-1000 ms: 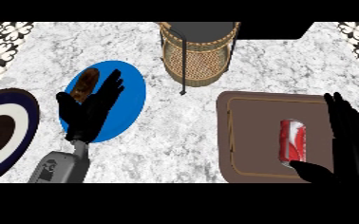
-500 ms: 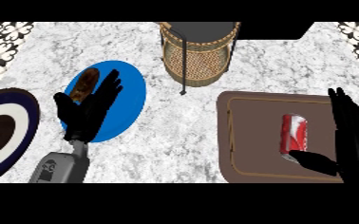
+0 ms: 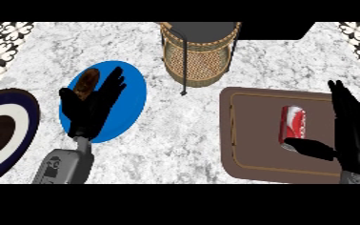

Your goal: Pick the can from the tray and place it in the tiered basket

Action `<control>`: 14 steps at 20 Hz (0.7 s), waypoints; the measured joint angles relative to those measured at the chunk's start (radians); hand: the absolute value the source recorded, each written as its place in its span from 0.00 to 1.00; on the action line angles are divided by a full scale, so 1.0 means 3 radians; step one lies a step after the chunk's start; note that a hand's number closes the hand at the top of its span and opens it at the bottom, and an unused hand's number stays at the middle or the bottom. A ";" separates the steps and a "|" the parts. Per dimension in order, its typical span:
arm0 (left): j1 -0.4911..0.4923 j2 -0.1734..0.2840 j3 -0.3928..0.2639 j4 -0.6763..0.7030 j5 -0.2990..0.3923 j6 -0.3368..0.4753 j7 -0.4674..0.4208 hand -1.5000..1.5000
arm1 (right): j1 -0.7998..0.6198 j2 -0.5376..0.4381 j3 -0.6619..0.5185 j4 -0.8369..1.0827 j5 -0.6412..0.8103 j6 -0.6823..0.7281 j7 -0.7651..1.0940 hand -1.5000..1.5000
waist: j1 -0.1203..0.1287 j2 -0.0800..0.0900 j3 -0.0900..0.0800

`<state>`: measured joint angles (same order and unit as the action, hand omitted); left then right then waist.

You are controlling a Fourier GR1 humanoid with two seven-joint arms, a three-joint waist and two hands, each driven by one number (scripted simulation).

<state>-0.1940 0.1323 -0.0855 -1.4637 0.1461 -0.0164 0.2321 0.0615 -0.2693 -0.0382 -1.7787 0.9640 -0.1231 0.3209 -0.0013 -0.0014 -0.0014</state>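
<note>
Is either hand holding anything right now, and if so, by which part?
Nothing is held. The right hand is open beside the can on the tray, thumb at the can's near end. The left hand rests open over the blue plate.

You saw a red can (image 3: 294, 122) on a brown tray (image 3: 246, 124), a blue plate (image 3: 130, 100), and a white-grey marbled bench (image 3: 183, 138).
</note>
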 measured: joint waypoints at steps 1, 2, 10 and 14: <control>0.0045 -0.0036 -0.0027 -0.0049 -0.0036 0.0025 0.0000 0.50 | -0.0036 0.0018 -0.0013 0.0062 0.0008 -0.0015 -0.0027 0.00 | 0.0001 -0.0001 0.0000; 0.0006 -0.0040 -0.0006 -0.0029 -0.0039 0.0017 0.0028 0.50 | -0.0071 0.0033 -0.0029 0.0143 0.0010 -0.0034 -0.0061 0.00 | 0.0001 -0.0001 0.0000; 0.0081 -0.0053 0.0078 -0.0109 -0.0085 -0.0081 0.0066 0.50 | -0.0372 0.0053 -0.0187 0.0631 -0.0009 -0.0075 -0.0266 0.00 | 0.0008 0.0000 -0.0001; 0.0128 -0.0058 0.0105 -0.0144 -0.0093 -0.0131 0.0049 0.50 | -0.0481 0.0034 -0.0195 0.0885 -0.0061 -0.0057 -0.0471 1.00 | 0.0011 -0.0002 -0.0001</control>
<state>-0.1556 0.1149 -0.0538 -1.5068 0.1181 -0.0556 0.2467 -0.0828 -0.2591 -0.0966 -1.5131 0.9456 -0.1401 0.1795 0.0022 -0.0019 -0.0017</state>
